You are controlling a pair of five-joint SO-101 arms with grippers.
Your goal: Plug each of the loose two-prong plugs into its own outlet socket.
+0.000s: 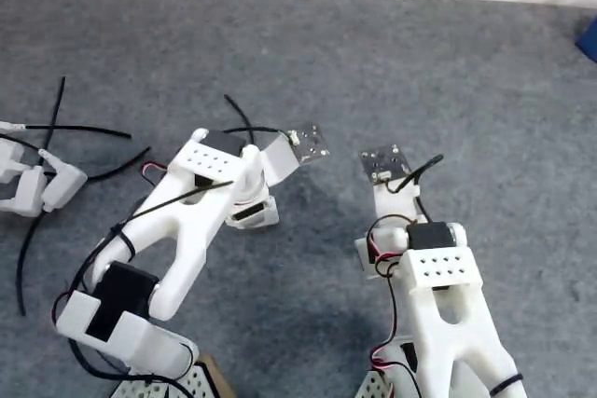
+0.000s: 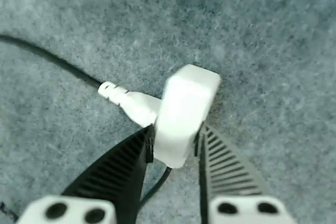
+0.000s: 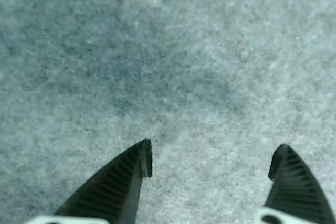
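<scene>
Left hand (image 2: 175, 129): closed down on a white block (image 2: 186, 103), one finger on each side, gripping its lower half. The upper half of the block sticks out past the fingertips, just above the grey counter (image 1: 448, 72).

A white plug (image 2: 128, 102) butts against the side of the white block, on the left finger's side. Can't tell whether it is fully seated. Its black cable (image 2: 47, 59) runs away from the white block across the counter. A second dark lead (image 2: 155, 187) comes out from under the white block, between the fingers.

Right hand (image 3: 215, 148): wide open, holding nothing, both fingers spread over bare grey counter. In the high view the right arm (image 1: 438, 286) sits beside the left arm (image 1: 177, 230), off to the side of the white block with a gap between them.

Other task parts: a small group of white plug and socket pieces (image 1: 37, 188) lies well apart from the white block, on the side away from the right arm. Loose black cables (image 1: 56, 128) cross over and around that group, and one of them trails toward the left arm.
</scene>
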